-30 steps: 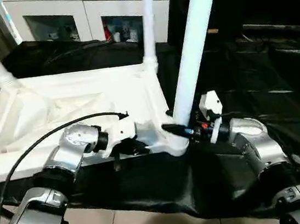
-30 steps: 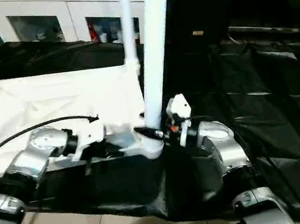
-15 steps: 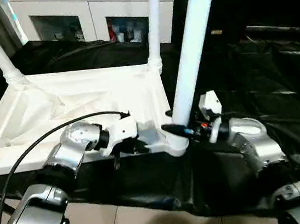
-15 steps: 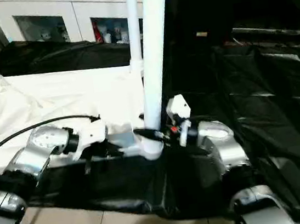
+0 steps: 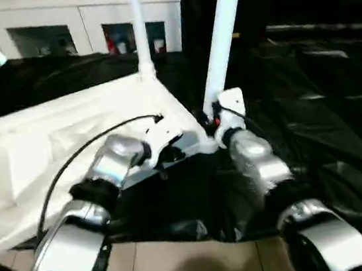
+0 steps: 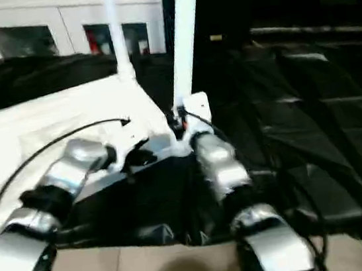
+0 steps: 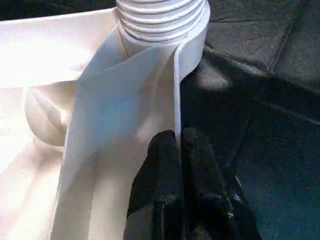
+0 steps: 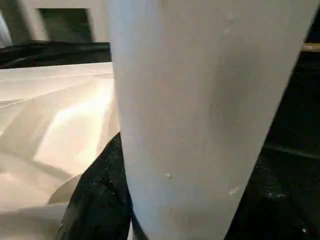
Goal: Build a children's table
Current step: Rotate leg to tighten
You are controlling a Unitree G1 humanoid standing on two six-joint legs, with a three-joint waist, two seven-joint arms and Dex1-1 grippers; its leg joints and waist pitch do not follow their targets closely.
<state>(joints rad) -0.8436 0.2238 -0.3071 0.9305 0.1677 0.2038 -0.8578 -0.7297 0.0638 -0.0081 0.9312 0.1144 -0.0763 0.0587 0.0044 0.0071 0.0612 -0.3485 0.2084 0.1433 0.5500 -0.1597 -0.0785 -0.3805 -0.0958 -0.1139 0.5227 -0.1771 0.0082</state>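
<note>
Right wrist view: claw around leg

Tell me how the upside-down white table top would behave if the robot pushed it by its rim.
The table top looks like thin ribbed plastic, so probably light and fairly stiff. It would likely slide on the black sheet rather than tip. The upright legs may wobble.

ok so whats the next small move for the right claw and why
Probably keep turning the near leg down into its corner socket. The right claw grips the leg's base, thread ridges show above the socket, and the left claw pinches the tabletop rim to steady it.
</note>
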